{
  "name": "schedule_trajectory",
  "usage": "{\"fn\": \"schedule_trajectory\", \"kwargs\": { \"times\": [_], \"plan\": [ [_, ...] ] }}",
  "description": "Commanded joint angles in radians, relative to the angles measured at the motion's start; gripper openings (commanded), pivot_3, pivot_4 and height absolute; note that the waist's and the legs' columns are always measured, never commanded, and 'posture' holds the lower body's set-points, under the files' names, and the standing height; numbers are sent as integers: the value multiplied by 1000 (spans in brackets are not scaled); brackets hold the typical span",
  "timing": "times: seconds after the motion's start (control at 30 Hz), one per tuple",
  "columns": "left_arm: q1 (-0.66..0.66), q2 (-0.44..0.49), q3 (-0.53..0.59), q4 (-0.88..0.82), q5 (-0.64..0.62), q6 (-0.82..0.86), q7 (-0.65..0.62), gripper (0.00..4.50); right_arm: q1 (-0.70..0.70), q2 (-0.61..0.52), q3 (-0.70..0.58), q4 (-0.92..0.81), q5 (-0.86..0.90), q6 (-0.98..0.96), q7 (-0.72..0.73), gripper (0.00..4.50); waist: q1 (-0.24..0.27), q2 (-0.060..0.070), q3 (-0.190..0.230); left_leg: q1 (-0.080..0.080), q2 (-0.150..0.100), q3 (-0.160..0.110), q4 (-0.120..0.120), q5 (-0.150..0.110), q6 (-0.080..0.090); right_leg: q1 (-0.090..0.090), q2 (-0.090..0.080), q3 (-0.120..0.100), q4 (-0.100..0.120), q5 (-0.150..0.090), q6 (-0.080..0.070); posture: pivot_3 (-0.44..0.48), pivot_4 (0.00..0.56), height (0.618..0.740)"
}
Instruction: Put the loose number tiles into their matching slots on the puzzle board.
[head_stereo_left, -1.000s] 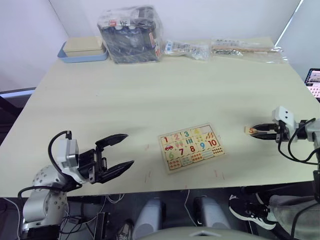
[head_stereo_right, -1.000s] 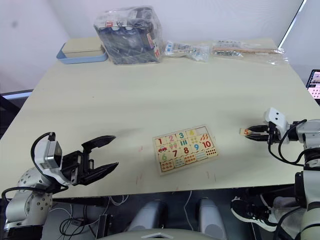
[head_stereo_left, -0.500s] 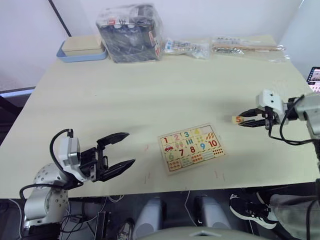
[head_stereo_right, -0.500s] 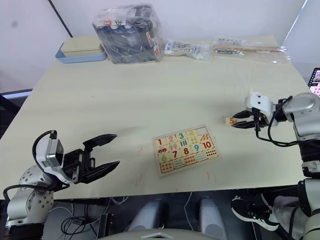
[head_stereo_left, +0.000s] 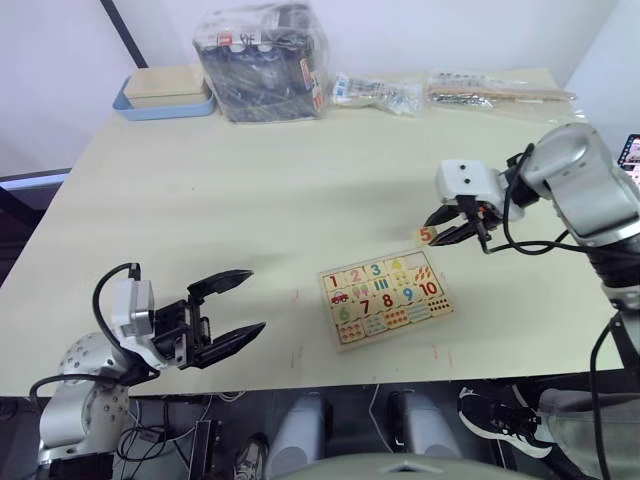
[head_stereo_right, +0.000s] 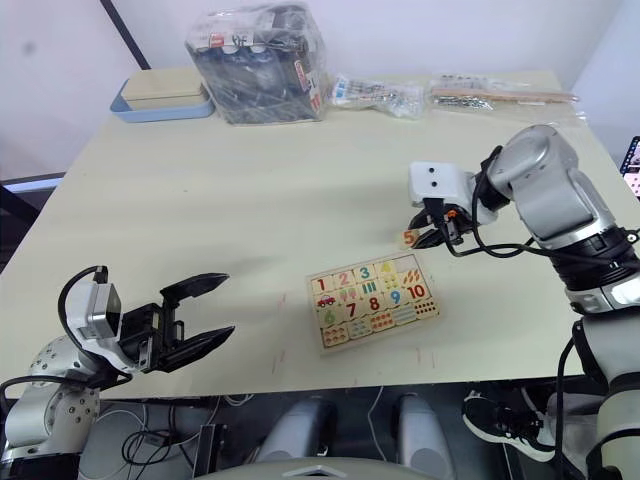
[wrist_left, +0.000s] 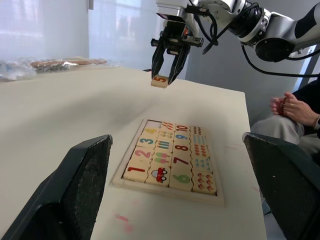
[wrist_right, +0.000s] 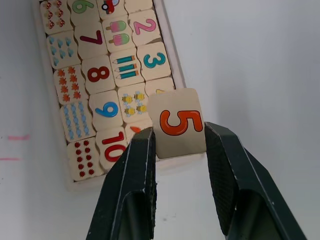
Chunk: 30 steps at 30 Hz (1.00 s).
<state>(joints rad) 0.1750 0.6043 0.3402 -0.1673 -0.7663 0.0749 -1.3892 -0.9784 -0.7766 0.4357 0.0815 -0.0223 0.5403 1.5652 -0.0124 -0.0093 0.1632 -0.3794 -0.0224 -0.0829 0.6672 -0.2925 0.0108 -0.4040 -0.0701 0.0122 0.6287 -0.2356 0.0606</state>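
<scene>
Light-wood "5" tile (wrist_right: 178, 123) is clamped between the right gripper (head_stereo_left: 452, 225) fingers, just above the puzzle board (head_stereo_left: 386, 294) edge. Left gripper (head_stereo_left: 225, 314) spread wide, empty, well apart from board.

Head eyes look down on the puzzle board (head_stereo_left: 385, 292) from above; the left wrist views it low (nearby), the right wrist close overhead.
</scene>
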Motion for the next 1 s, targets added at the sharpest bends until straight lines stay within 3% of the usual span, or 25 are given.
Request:
{"fn": "schedule_trajectory", "kwargs": {
  "times": [0.03,0.5,1.0],
  "plan": [
    [13,5,23,-39,-8,-17,2,4500,-12,21,31,48,-32,-58,-16,863,1,0,0,-1,0,0,0,0,0,0,0,0,0,0,0,0,150,740],
    [49,-12,16,-71,-7,-24,25,4500,-7,103,94,273,-129,-240,-70,863,-1,0,0,-1,-2,0,0,0,0,-1,1,0,0,0,0,0,150,740],
    [45,-15,11,-70,-4,-28,33,4500,4,130,88,308,-158,-297,-42,863,-2,0,0,-1,-2,0,0,0,0,-1,1,0,0,1,1,0,150,740]
  ]
}}
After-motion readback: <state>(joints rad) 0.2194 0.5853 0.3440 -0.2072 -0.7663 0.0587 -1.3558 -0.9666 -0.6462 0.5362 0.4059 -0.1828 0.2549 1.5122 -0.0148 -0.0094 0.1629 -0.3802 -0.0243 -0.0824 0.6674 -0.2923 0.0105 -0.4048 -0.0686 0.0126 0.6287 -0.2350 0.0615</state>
